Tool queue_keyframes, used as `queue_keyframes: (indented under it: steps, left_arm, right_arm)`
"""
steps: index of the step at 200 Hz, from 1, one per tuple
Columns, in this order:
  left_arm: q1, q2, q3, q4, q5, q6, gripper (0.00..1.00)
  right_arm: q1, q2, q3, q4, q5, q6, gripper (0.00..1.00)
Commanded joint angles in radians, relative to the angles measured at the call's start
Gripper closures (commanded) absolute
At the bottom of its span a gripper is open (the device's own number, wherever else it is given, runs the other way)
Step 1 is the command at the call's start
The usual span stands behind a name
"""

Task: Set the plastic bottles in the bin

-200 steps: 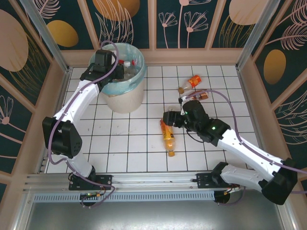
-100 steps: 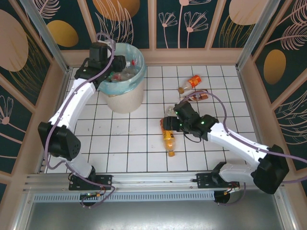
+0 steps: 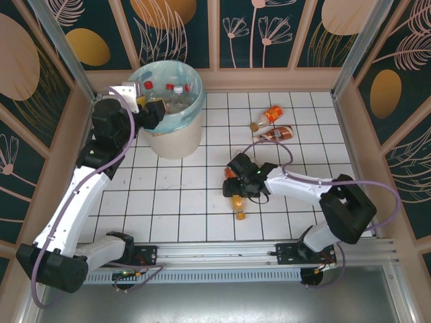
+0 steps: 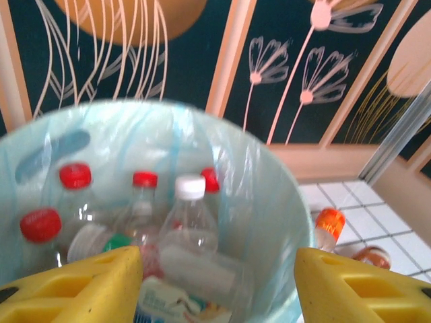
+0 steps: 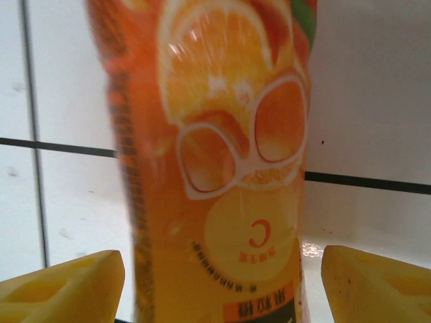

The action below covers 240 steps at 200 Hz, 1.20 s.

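The bin, a cream bucket with a light blue-green bag, stands at the back left with several plastic bottles inside. My left gripper hovers open at its left rim. In the left wrist view the left gripper has nothing between its yellow fingers, and clear bottles with red and white caps lie below. An orange bottle lies on the tiles. My right gripper is low over it, open, one finger on each side. Up close the orange bottle fills the right gripper.
Two more bottles lie on the tiles at the back right, an orange-capped one and a brown one. The orange-capped bottle also appears past the bin's rim. Wooden walls and metal posts fence the white tiled floor.
My left gripper has opened over the bin, and its arm has pulled back to the left. My right gripper has moved down over the orange bottle.
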Motion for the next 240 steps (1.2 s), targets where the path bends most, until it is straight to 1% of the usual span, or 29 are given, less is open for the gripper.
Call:
queue_keyframes:
  steps: [1,15,24,42,53,66,77,84,96,110,122,141,146,158,163,167,185,202,228,231,240]
  left_arm:
    - [0.004,-0.054,-0.045,0.005,0.009,0.023,0.38]
    - [0.004,-0.075,-0.064,-0.004,0.008,0.022,0.38]
    - [0.003,-0.082,-0.07,-0.011,0.008,0.02,0.38]
    - [0.003,-0.093,-0.065,-0.022,0.019,0.016,0.37]
    - [0.003,-0.094,-0.053,-0.025,0.037,0.007,0.37]
    - [0.003,-0.09,-0.032,-0.023,0.076,-0.015,0.37]
    - [0.004,-0.083,-0.007,-0.024,0.126,-0.035,0.35]
    - [0.003,-0.075,0.013,-0.029,0.167,-0.043,0.32]
    - [0.003,-0.056,0.048,-0.038,0.258,-0.044,0.3]
    - [0.004,-0.038,0.073,-0.029,0.376,-0.047,0.25]
    - [0.003,-0.031,0.073,0.0,0.453,-0.059,0.18]
    - [0.004,-0.028,0.056,0.045,0.554,-0.078,0.12]
    - [0.003,-0.03,0.05,0.057,0.581,-0.079,0.08]
    - [0.003,-0.036,0.033,0.086,0.658,-0.084,0.06]
    - [0.004,-0.037,0.028,0.093,0.69,-0.09,0.03]
    - [0.004,-0.039,0.023,0.102,0.719,-0.097,0.02]
    - [-0.005,-0.046,0.007,0.145,0.821,-0.14,0.01]
    - [-0.041,-0.05,0.0,0.161,0.879,-0.153,0.01]
    - [-0.139,-0.044,-0.001,0.145,0.903,-0.117,0.02]
    - [-0.152,-0.043,-0.001,0.148,0.907,-0.115,0.02]
    - [-0.18,-0.039,-0.007,0.157,0.914,-0.112,0.01]
  right_arm:
    - [0.021,0.044,0.032,-0.02,0.012,0.02,0.23]
    - [0.028,0.065,0.038,-0.033,0.011,0.022,0.27]
    - [0.033,0.072,0.043,-0.038,0.034,0.026,0.3]
    - [0.047,0.062,0.052,-0.045,0.045,0.022,0.36]
    - [0.056,0.045,0.064,-0.051,0.053,0.018,0.4]
    - [0.073,0.017,0.081,-0.052,0.06,-0.003,0.42]
    - [0.091,-0.015,0.098,-0.049,0.072,-0.025,0.43]
    - [0.103,-0.039,0.109,-0.045,0.079,-0.043,0.43]
    - [0.127,-0.086,0.127,-0.03,0.09,-0.081,0.45]
    - [0.154,-0.151,0.134,0.013,0.096,-0.132,0.47]
    - [0.175,-0.214,0.133,0.069,0.096,-0.174,0.47]
    - [0.208,-0.319,0.111,0.185,0.1,-0.226,0.47]
    - [0.213,-0.348,0.101,0.218,0.097,-0.236,0.48]
    - [0.222,-0.408,0.077,0.299,0.088,-0.257,0.49]
    - [0.224,-0.429,0.069,0.332,0.082,-0.265,0.49]
    - [0.225,-0.444,0.062,0.355,0.076,-0.272,0.5]
    - [0.227,-0.49,0.05,0.447,0.047,-0.303,0.5]
    - [0.233,-0.503,0.057,0.507,0.028,-0.333,0.51]
    - [0.247,-0.495,0.075,0.589,0.021,-0.373,0.51]
    - [0.248,-0.493,0.077,0.595,-0.003,-0.376,0.51]
    - [0.252,-0.484,0.085,0.611,-0.019,-0.385,0.51]
